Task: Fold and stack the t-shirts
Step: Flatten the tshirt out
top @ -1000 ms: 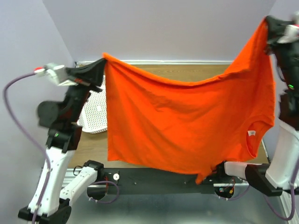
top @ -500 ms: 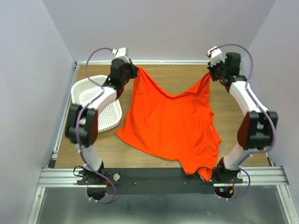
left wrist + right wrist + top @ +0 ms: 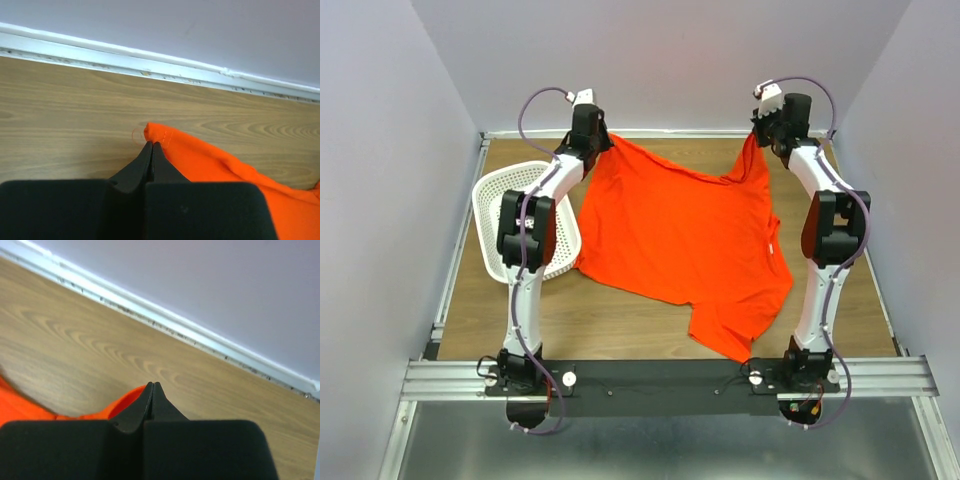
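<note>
Basket just beside spread t-shirt

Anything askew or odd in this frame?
The t-shirt lies skewed: its far edge sags between the left hand and right hand, which pinch its corners, and its near end lies rumpled.

A white perforated basket sits on the wooden table.
</note>
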